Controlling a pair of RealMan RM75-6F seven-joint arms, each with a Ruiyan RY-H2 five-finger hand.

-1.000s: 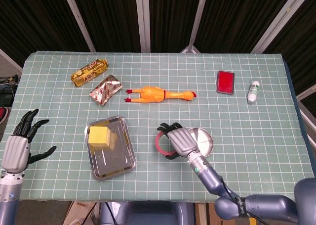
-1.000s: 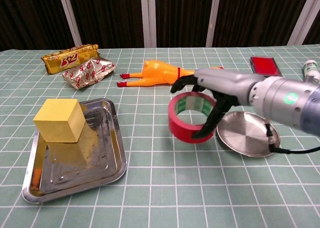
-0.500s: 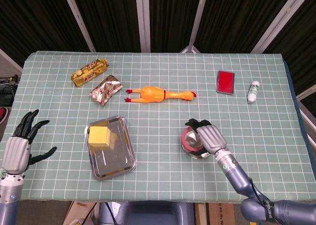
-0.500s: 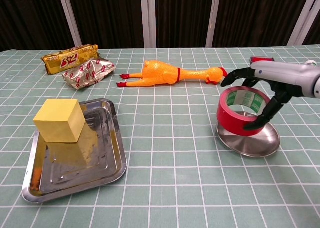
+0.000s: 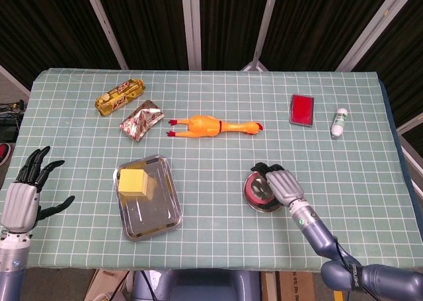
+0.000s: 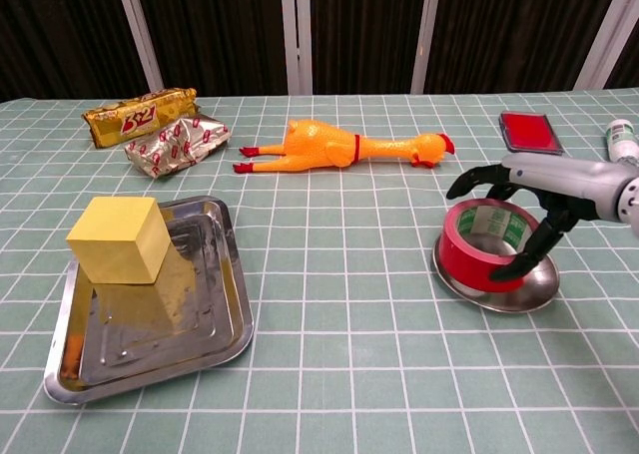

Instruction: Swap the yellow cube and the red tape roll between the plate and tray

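Observation:
The red tape roll (image 6: 481, 251) (image 5: 255, 189) sits in the round metal plate (image 6: 536, 281) (image 5: 262, 208) right of centre. My right hand (image 6: 534, 188) (image 5: 284, 185) reaches over it from the right and holds it, fingers on the far rim and thumb on the near side. A yellow cube (image 6: 116, 238) (image 5: 132, 180) stands in the far-left corner of the metal tray (image 6: 170, 324) (image 5: 157, 212). Only the head view shows my left hand (image 5: 23, 196), open and empty, over the table's left front part.
A rubber chicken (image 6: 339, 147) lies behind the gap between tray and plate. A gold snack pack (image 6: 140, 115) and a foil wrapper (image 6: 178, 143) sit at the back left. A red box (image 6: 530, 131) and a white bottle (image 6: 621, 137) are at the back right.
My right hand carried the tape roll rightward from the table between tray and plate, then lowered it into the plate. The left hand has stayed put.

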